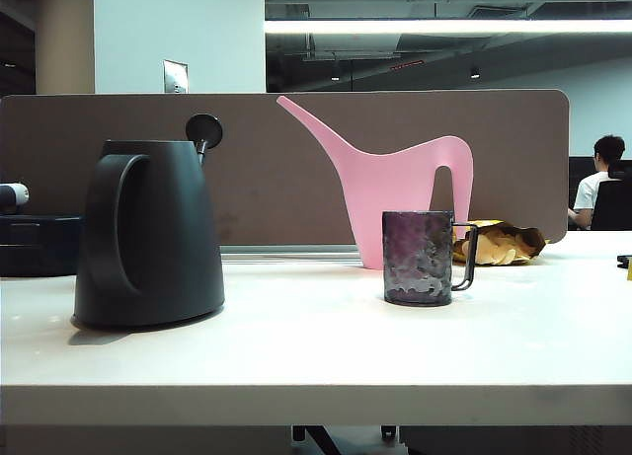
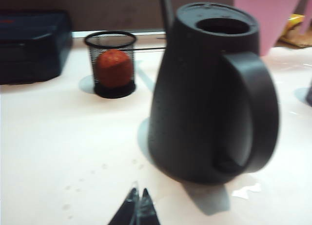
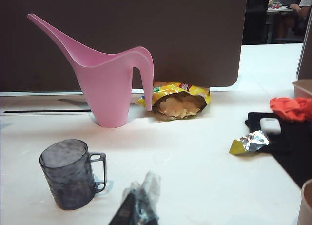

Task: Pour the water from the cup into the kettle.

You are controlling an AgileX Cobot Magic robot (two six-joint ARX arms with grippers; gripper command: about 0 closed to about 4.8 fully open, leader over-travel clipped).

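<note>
The cup [image 3: 72, 173] stands on the counter [image 1: 316, 361], well right of the kettle [image 1: 148, 233]. Glass, probably slick and breakable with water inside; I'd pinch its thin handle. Right hand [image 3: 139, 205] and left hand [image 2: 137, 205] are both closed, empty.

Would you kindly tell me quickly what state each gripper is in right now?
Left gripper: closed, holding nothing, short of the large matte black kettle.
Right gripper: closed, holding nothing, near the small translucent purplish-grey glass cup.
</note>
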